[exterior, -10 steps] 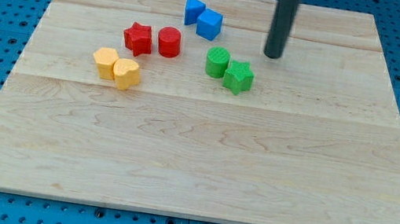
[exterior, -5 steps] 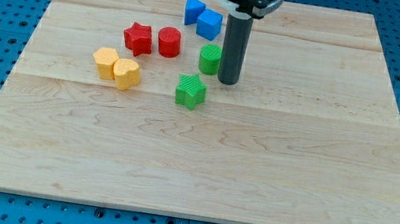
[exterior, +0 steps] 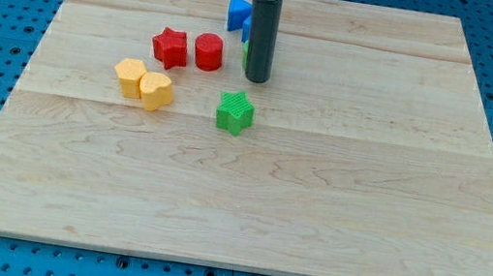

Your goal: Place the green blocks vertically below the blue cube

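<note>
My tip [exterior: 255,80] rests on the board, just above and to the right of the green star [exterior: 235,113], apart from it. The rod stands in front of the green cylinder [exterior: 244,56] and the blue cube [exterior: 245,30], so only thin slivers of them show at the rod's left edge. Another blue block [exterior: 238,9], a triangular one, sits up and left of the cube. The green star lies below the blue blocks.
A red star [exterior: 170,46] and a red cylinder [exterior: 208,51] sit left of the rod. Two yellow blocks [exterior: 129,76] [exterior: 156,90] touch each other further down-left. The wooden board [exterior: 361,224] lies on a blue pegboard.
The rod moved left from the view's right side and slid the green star down-left. It now covers the green cylinder and the blue cube.
</note>
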